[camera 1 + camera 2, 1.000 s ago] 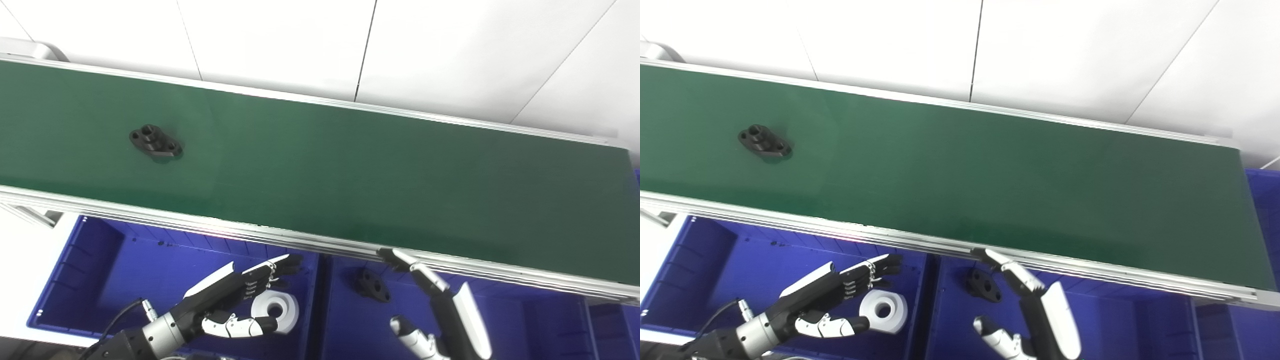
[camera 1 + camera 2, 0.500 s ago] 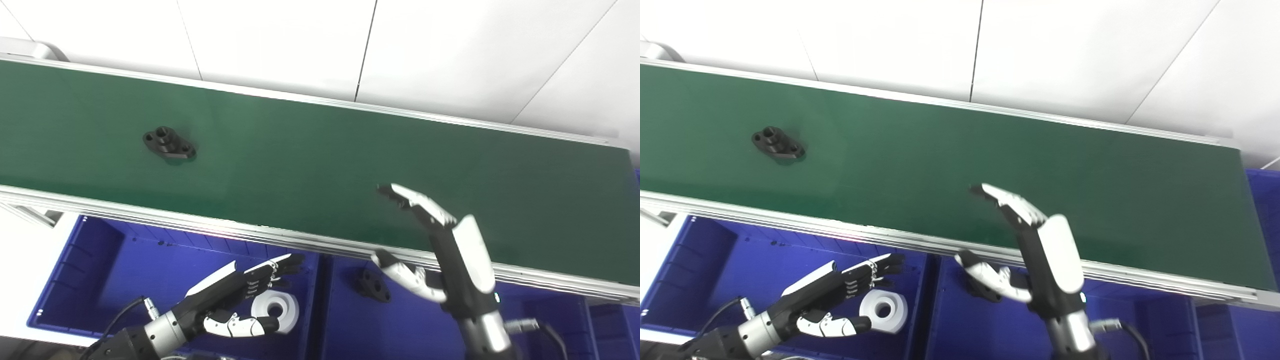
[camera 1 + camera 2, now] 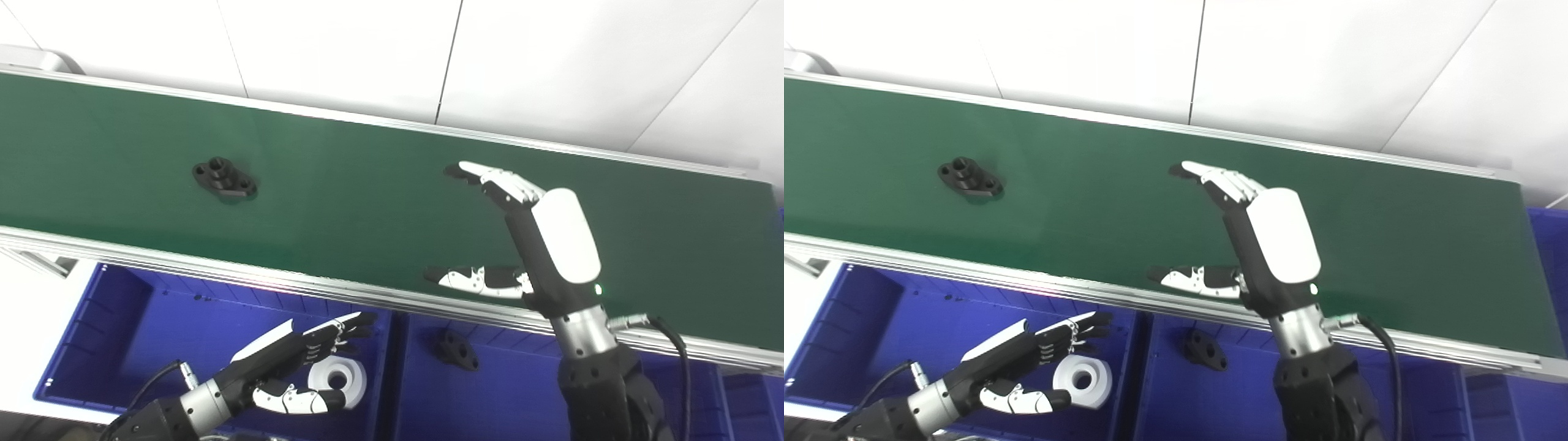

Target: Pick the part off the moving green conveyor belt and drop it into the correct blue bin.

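My right hand (image 3: 520,245) over the green belt (image 3: 367,202) — fingers spread, empty.
Black part (image 3: 224,180) lies well apart; left hand (image 3: 288,373) open over the blue bin (image 3: 110,331) — nothing held.

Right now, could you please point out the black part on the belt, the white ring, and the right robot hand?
black part (image 3: 224,179), left eye view, central boss.
white ring (image 3: 340,380), left eye view, top face.
right robot hand (image 3: 539,236), left eye view, back.

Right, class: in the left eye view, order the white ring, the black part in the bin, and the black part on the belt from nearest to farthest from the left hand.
1. White ring, just right of the left hand, same bin.
2. Black part in the bin, next bin rightward.
3. Black part on the belt, up on the green conveyor.
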You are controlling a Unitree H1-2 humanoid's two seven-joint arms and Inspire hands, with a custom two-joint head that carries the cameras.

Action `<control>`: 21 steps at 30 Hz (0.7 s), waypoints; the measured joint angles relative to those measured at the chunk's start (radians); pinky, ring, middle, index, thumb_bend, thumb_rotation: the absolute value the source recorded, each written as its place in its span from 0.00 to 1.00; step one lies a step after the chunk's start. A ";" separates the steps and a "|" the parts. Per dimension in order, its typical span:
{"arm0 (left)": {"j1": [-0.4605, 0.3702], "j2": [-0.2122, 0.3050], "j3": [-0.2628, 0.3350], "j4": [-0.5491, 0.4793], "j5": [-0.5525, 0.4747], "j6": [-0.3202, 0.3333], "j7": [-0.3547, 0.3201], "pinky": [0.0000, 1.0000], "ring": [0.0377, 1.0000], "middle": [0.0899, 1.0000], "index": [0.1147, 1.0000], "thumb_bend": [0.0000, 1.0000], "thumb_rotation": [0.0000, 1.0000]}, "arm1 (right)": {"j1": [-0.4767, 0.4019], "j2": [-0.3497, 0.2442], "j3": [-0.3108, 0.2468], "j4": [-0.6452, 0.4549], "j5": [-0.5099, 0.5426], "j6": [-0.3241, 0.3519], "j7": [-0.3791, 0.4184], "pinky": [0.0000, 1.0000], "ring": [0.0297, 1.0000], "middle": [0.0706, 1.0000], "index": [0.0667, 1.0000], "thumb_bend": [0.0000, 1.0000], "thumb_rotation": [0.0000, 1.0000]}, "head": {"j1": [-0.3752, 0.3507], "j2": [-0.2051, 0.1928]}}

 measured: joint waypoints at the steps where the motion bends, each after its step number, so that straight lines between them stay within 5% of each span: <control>1: 0.000 0.000 0.000 0.000 0.000 0.000 0.000 0.88 0.95 0.98 0.95 0.44 0.46 | -0.012 0.004 0.001 0.014 -0.016 0.001 0.001 0.67 0.74 0.74 0.74 0.78 0.24 | 0.000 0.000; 10: 0.001 0.001 -0.007 -0.010 0.004 0.000 0.001 0.88 0.95 0.98 0.96 0.45 0.47 | -0.123 0.047 0.015 0.153 -0.121 0.001 -0.034 0.67 0.74 0.74 0.75 0.81 0.16 | 0.005 0.002; 21: 0.003 0.003 -0.008 -0.016 0.025 -0.002 0.003 0.87 0.95 0.98 0.95 0.45 0.48 | -0.227 0.061 0.049 0.304 -0.146 0.001 -0.068 0.66 0.76 0.78 0.79 0.84 0.22 | 0.005 -0.002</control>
